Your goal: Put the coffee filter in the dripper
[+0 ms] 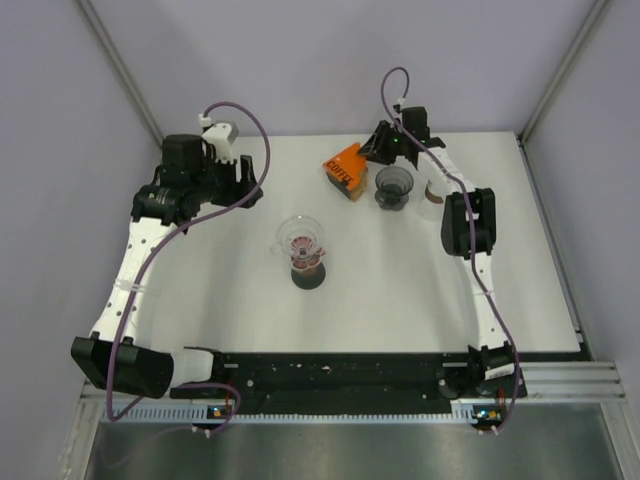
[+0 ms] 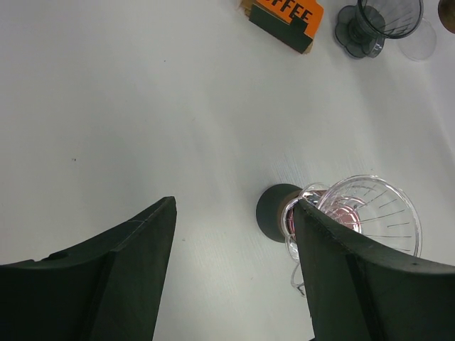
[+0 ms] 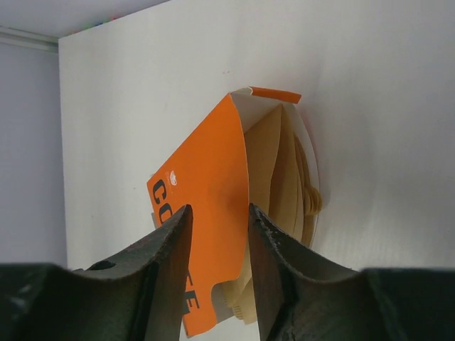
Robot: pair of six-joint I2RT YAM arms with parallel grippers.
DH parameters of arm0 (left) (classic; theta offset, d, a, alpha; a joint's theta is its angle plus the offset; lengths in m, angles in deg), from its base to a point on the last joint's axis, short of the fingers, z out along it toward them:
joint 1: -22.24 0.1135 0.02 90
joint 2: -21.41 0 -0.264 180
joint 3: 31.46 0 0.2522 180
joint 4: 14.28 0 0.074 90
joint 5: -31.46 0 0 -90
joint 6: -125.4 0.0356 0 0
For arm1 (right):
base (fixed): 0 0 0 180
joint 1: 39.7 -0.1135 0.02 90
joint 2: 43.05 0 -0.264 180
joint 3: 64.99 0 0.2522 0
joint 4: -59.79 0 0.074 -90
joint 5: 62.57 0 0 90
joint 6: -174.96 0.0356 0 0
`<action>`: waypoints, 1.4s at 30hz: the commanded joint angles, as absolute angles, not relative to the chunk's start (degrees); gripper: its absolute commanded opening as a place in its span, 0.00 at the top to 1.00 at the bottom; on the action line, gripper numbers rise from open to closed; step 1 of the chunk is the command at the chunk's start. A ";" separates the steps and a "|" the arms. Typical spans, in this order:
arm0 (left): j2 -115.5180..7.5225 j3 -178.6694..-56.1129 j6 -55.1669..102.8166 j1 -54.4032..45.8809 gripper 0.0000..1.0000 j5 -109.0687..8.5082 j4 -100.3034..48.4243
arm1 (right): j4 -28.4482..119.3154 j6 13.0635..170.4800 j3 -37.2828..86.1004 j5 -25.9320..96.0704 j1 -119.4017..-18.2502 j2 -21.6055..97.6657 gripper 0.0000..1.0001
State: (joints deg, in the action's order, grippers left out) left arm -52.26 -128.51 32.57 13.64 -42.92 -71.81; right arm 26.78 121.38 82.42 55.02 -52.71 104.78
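Note:
An orange coffee filter box (image 3: 206, 192) lies open at the back of the table, with tan coffee filters (image 3: 284, 170) fanned inside it. My right gripper (image 3: 218, 208) is at the box (image 1: 345, 170), jaws a narrow gap apart and nothing pinched between them. The box's orange panel shows through the gap. A dark dripper (image 1: 393, 186) stands right of the box. A clear glass dripper (image 1: 303, 238) sits on a dark base at mid-table. My left gripper (image 2: 234, 202) is open and holds nothing, and the glass dripper (image 2: 370, 213) shows behind its right finger.
A small brown curved piece (image 1: 432, 192) lies right of the dark dripper (image 2: 380, 21). Grey walls with metal rails close in the table (image 1: 200, 300) on three sides. The right arm's elbow (image 1: 468, 222) hangs over the right part.

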 commanded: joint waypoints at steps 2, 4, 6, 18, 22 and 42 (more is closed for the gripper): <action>-51.02 -128.37 32.24 13.98 0.28 -41.75 -70.14 | 31.96 124.16 80.97 61.96 -54.46 104.09 0.66; -50.84 -128.28 32.42 13.98 0.28 -41.75 -70.14 | 33.02 123.28 78.60 62.23 -55.69 101.80 0.67; -50.75 -128.28 32.42 13.98 0.28 -41.84 -70.06 | 33.81 121.97 75.44 61.97 -57.01 98.91 0.72; -50.75 -127.49 33.03 13.98 0.28 -41.93 -69.70 | 39.26 119.33 66.11 63.47 -59.91 91.26 1.00; -51.10 -128.10 33.56 13.98 0.28 -42.11 -70.23 | 39.17 111.08 62.52 61.01 -61.40 84.94 1.00; -58.66 -144.79 31.18 6.17 0.25 -37.88 -73.13 | 53.32 69.67 15.06 35.61 -75.37 38.09 1.00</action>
